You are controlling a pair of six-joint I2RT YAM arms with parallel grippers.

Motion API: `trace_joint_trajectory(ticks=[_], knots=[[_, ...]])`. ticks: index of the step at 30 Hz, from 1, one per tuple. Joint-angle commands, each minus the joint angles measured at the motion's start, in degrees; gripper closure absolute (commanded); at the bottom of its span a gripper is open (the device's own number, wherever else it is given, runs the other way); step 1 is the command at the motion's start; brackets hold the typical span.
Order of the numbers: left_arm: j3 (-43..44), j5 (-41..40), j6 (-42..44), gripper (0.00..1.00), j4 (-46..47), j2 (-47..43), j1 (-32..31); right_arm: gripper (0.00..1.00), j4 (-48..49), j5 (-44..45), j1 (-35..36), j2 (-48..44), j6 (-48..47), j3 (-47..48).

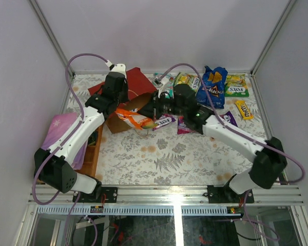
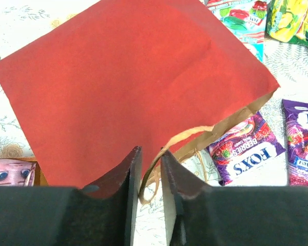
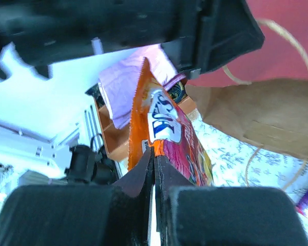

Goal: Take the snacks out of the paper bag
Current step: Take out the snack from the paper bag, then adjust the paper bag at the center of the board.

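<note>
The red paper bag (image 1: 136, 82) lies on its side, brown mouth (image 1: 124, 114) toward the table's middle. My right gripper (image 1: 151, 114) is shut on the edge of an orange snack packet (image 3: 169, 128), which hangs in front of the bag's mouth (image 3: 256, 113); the fingertips (image 3: 154, 154) pinch its seam. My left gripper (image 2: 150, 151) hovers over the red bag (image 2: 123, 87), its jaws a narrow gap apart, and the string handle (image 2: 169, 146) loops loosely through that gap. More snacks lie behind: a blue chip bag (image 1: 214, 87), a green-yellow pack (image 1: 236, 84) and a yellow bar (image 1: 244, 109).
Purple candy packs (image 1: 164, 121) (image 2: 246, 151) lie just right of the bag's mouth, another (image 2: 303, 143) beyond. A teal pack (image 2: 241, 18) sits at the back. At the left stands a wooden tray (image 1: 92, 154) with a folded purple cloth (image 1: 61, 133).
</note>
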Motion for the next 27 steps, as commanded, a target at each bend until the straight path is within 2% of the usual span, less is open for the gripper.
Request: trace_joint_trajectory(ticks=[1,4,6,7,10,15,17,24,27], knots=[[2.29,-2.05,0.02,0.74,-0.47,-0.87,0.31,1.00,-14.44,-3.30,-0.35,-8.08,-13.06,1.00],[2.81,-2.63,-0.06,0.47,-0.66,-1.50,0.26,1.00,-19.38,-3.20,-1.47,-12.75,-14.29,0.41],[3.21,-3.37,-0.21,0.25,-0.98,-1.92,0.25,1.00,-19.69,-3.98,-3.35,-16.33,-13.46,-1.88],[3.50,-3.71,-0.42,0.17,-1.26,-1.94,0.26,1.00,-19.33,-4.31,-5.08,-18.07,-12.82,-3.28],[4.40,-4.10,-1.40,0.02,-3.48,-2.19,-0.03,1.00,-17.82,-4.32,-9.97,-23.63,-10.29,-8.53],[3.77,-8.21,-3.95,0.00,-7.43,-6.35,-6.30,1.00,-13.89,0.28,-19.21,-31.63,-4.09,-19.06],[2.05,-8.75,-6.18,0.00,-8.64,-9.07,-9.40,1.00,-14.33,4.65,-21.65,-33.04,-1.39,-21.24],[-9.38,-10.47,-16.48,0.00,-13.04,-17.59,-19.74,1.00,-18.79,20.26,-25.18,-37.37,4.13,-24.75],[-12.90,-7.12,-18.45,0.13,-13.77,-18.20,-24.96,1.00,-20.10,23.85,-25.69,-39.87,4.90,-25.82]])
